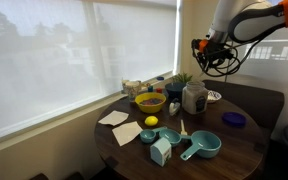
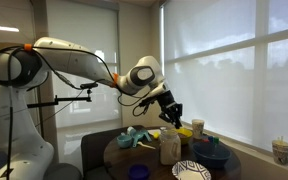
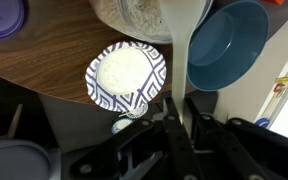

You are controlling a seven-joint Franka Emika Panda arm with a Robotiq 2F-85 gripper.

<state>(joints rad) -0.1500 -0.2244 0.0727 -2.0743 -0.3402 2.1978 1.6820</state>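
Window-side tabletop [image 1: 239,145], cluttered: tool [image 3: 181,112] clamped on pale slim utensil [image 3: 184,40] (kind unclear), held high mid-frame over patterned bowl [image 3: 96,85] and blue bowl [image 3: 229,45], so pickup looks done, nothing set down yet.

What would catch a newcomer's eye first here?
The robot's hand, shut, hangs high over a crowded round table beside the blinded window. Teal measuring cups lie at its near edge in an exterior view, and a blue-and-white patterned plate sits below the hand in the wrist view.
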